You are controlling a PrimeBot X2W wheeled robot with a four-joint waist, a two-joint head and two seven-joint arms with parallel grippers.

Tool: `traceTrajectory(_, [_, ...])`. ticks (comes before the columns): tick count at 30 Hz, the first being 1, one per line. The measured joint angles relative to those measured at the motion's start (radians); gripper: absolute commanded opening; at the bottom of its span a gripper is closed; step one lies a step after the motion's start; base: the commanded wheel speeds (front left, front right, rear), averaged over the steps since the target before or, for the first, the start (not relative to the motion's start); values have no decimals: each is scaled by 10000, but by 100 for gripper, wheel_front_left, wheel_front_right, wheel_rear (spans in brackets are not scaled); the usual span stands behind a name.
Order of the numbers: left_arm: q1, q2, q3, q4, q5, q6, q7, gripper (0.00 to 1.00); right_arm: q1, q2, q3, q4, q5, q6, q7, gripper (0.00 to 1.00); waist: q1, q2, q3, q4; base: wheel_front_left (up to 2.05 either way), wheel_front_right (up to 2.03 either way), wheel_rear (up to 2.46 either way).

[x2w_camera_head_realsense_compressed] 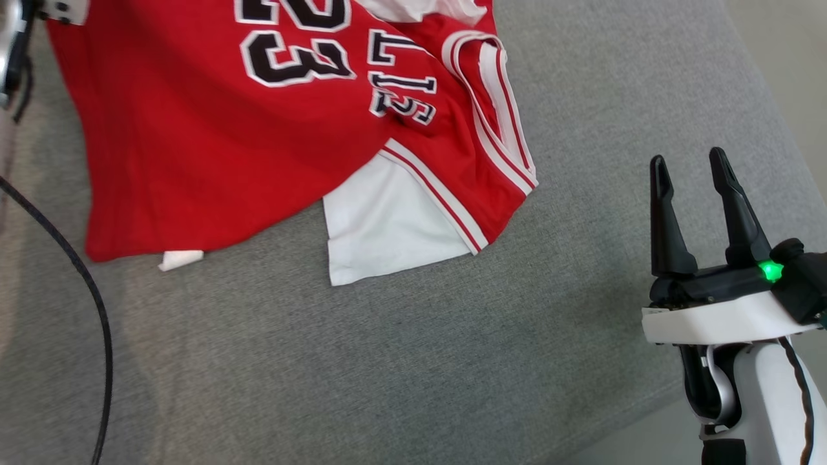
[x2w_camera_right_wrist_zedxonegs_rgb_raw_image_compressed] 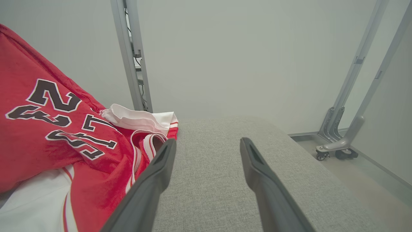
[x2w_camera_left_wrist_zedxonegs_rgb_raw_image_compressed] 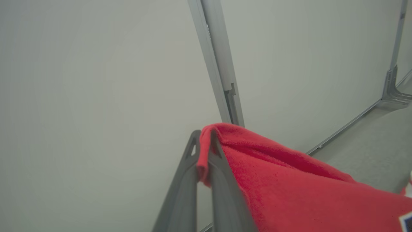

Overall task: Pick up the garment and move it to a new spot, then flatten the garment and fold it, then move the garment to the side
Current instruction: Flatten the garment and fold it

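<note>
Seen from the head camera, a red basketball-style garment (x2w_camera_head_realsense_compressed: 194,148) fills the upper left and upper middle of the frame. It lies rumpled on a grey, cloth-covered tabletop (x2w_camera_head_realsense_compressed: 452,361). The number 23 is printed on it in black with white edging and appears sideways. To the right of the number are black letters, also edged in white and partly lost in folds. Red and white striped banding runs around an opening along the garment's right edge. A white layer sticks out from under the red cloth at the middle of the frame, and a small white tab shows at the hem further left.

In the left wrist view, the left hand (x2w_camera_left_wrist_zedxonegs_rgb_raw_image_compressed: 203,137) rises from the bottom middle of the frame. Its two fingers are pressed together and pinch a folded edge of the red cloth between them. The fabric drapes away from the fingers to the lower right. Behind them are a pale wall (x2w_camera_left_wrist_zedxonegs_rgb_raw_image_compressed: 80,96) and a grey metal post (x2w_camera_left_wrist_zedxonegs_rgb_raw_image_compressed: 219,64).

The right hand (x2w_camera_head_realsense_compressed: 690,166) is at the lower right of the head view. Its two dark fingers are spread wide and hold nothing. It is over bare tabletop, well apart from the garment, and a green light glows on its base.

A black cable (x2w_camera_head_realsense_compressed: 97,310) curves down the left edge of the head view.
</note>
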Motion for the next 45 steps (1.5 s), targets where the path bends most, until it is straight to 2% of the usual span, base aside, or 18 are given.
traceTrajectory(2, [-139, 67, -125, 324, 119, -44, 102, 0, -56, 0, 52, -2, 63, 2, 0, 100, 0, 0, 119, -80, 0, 0, 0])
traceTrajectory(5, [-240, 63, -462, 1348, 257, -376, 537, 23, -88, 2, 130, 19, 142, 2, 0, 100, 0, 0, 386, -282, 0, 0, 0])
traceTrajectory(6, [-235, 19, -560, 1639, 307, -445, 612, 40, -94, 0, 146, 35, 150, 0, 0, 100, 0, 0, 442, -330, 0, 0, 0])
traceTrajectory(7, [-235, -25, -610, 1850, 343, -433, 604, 95, -100, 0, 169, 46, 150, 2, 0, 100, 0, 0, 479, -358, 0, 0, 0])
traceTrajectory(8, [-238, -69, -596, 2054, 337, -355, 541, 100, -108, 2, 194, 54, 148, 0, 0, 100, 0, 0, 486, -351, 0, 0, 0])
traceTrajectory(15, [-245, -568, -370, 2786, 0, 12, -913, 100, -149, 6, 211, 107, -286, 0, 0, 100, 0, 0, 129, 52, 0, 0, 0])
traceTrajectory(19, [-169, -717, -59, 2800, -426, 17, -1638, 100, -139, 6, 142, 127, -523, 2, 0, 100, 0, 0, -288, 385, 0, 0, 0])
traceTrajectory(23, [461, -926, 217, 2232, -817, -27, -1873, 100, -10, 13, -4, 148, -997, 2, 0, 100, 0, 0, -795, 788, 0, 0, 0])
traceTrajectory(24, [736, -953, 247, 1870, -832, -81, -1875, 100, 4, 27, -109, 146, -1085, 2, 0, 100, 0, 0, -936, 899, 0, 0, 0])
traceTrajectory(27, [1706, -861, 295, 79, -533, 138, -1902, 100, 49, 12, -466, 127, -1281, 0, 0, 100, 0, 0, -1329, 1282, 0, 0, 0])
traceTrajectory(30, [3302, -1060, 671, -1342, -757, 284, -1900, 100, 80, -36, -598, 104, -1509, 2, 0, 100, 0, 0, -1721, 1680, 0, 0, 0])
traceTrajectory(36, [6043, -1735, 1277, -3791, -976, 500, -1902, 100, 175, -474, -499, 121, -1666, 2, 0, 100, 0, 0, -2430, 2494, 0, 0, 0])
traceTrajectory(37, [6931, -1942, 1404, -4443, -941, 531, -1902, 100, 188, -568, -477, 153, -1670, 2, 0, 100, 0, 0, -2626, 2744, 0, 0, 0])
traceTrajectory(41, [8431, -2579, 1776, -5457, -959, 433, -1902, 100, 397, -669, -483, 247, -1670, 2, 0, 100, 0, 0, -2967, 3174, 0, 0, 0])
traceTrajectory(45, [9890, -3095, 2025, -5875, -754, 219, -1902, 100, 534, -846, -265, 497, -1758, 2, 0, 100, 0, 0, -3248, 3541, 0, 0, 0])
